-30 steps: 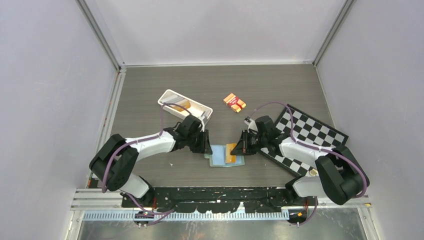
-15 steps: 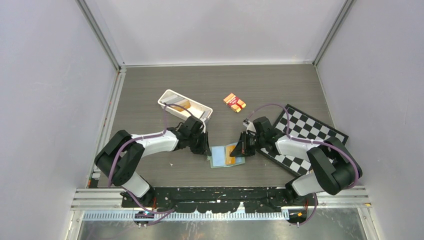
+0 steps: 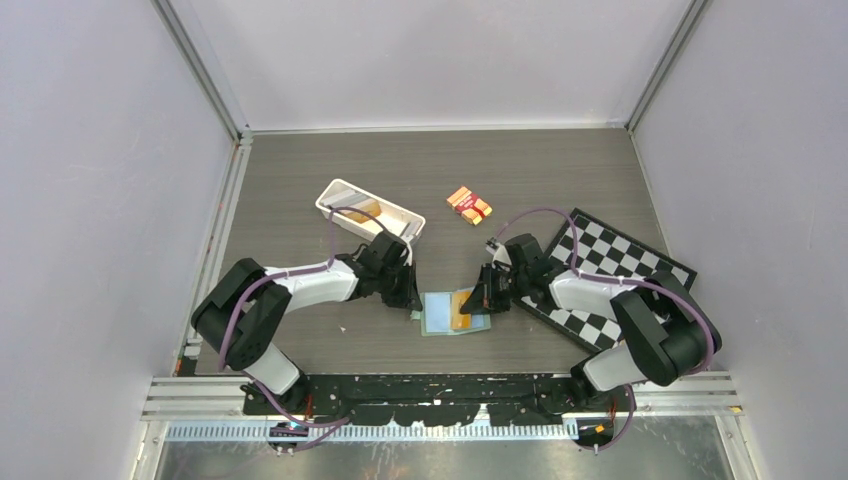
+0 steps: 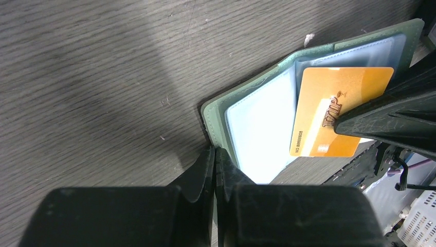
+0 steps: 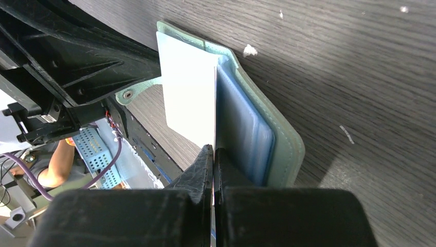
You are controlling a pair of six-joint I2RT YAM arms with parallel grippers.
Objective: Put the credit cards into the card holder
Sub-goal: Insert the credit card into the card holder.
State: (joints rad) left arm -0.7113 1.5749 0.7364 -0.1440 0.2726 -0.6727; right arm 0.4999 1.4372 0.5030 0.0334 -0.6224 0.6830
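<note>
Top external: the sage-green folding card holder (image 3: 437, 318) lay flat a second ago; it still lies flat on the grey wood-grain table (image 3: 300, 170).
Left gripper (image 4: 214, 150): fingers pressed together at the holder's left edge; pinching or pinning, I cannot tell.
Gold-orange plastic credit card (image 4: 334, 103): over the right blue-grey pockets, not visibly inside one.
Right gripper (image 5: 213, 149): clamped on that card's edge.
Meaning: insertion seems under way, not finished.
</note>
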